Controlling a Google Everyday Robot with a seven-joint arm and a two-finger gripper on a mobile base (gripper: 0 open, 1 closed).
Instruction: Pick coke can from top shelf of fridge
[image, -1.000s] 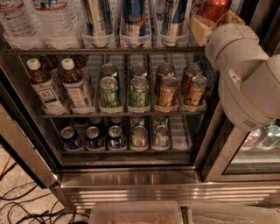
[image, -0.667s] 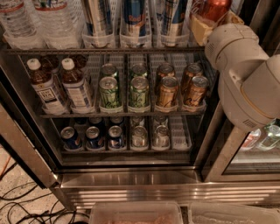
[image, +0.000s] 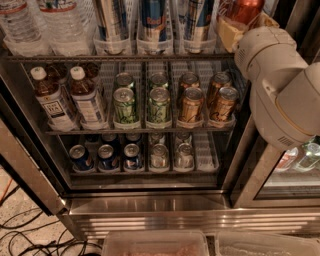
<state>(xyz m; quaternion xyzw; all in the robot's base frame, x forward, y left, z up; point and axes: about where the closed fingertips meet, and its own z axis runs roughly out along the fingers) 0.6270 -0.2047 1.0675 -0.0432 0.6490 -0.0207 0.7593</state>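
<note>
Camera view: hand (image: 244, 27) at one coke can (image: 244, 7), top shelf (image: 75, 58) right; grip cannot tell; four green cans (image: 125, 105).

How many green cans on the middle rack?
4 green aluminium cans: two at the rack's front, two directly behind; more may be hidden. The tool is upper right, by the red metal can.

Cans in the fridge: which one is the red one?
The coke can, far right on the top shelf, with the gripper at it. The tall cans beside it are silver-blue; below are green cans and gold-brown cans.
</note>
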